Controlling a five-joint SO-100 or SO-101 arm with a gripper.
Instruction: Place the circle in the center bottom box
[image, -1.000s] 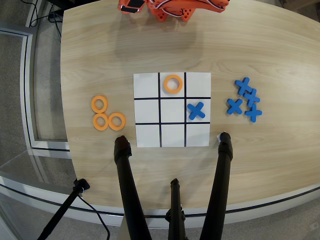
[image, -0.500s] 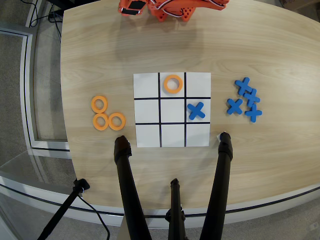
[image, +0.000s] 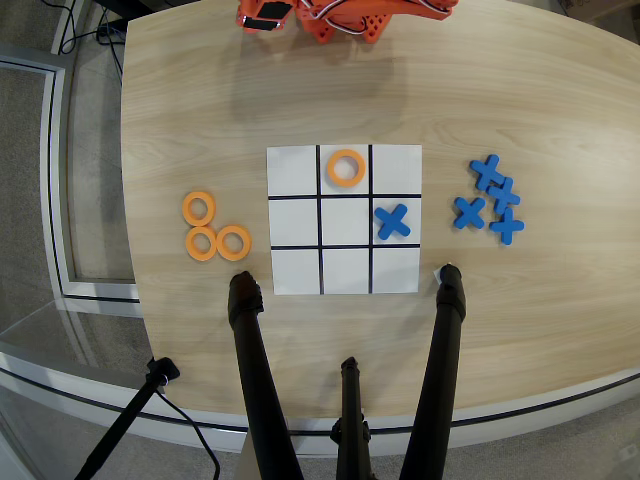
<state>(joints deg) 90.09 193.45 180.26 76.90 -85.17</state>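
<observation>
Jaws cannot be judged open or closed: only the orange robot arm's (image: 345, 18) base shows at the tabletop's (image: 180, 110) far edge. Nearest it on the white nine-cell grid (image: 344, 220), the center top box (image: 345, 190) already holds the circle (image: 345, 167). Three spare rings (image: 212, 230) lie left of the grid.

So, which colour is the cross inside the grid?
Blue; the cross shows clearly in the overhead view.
</observation>
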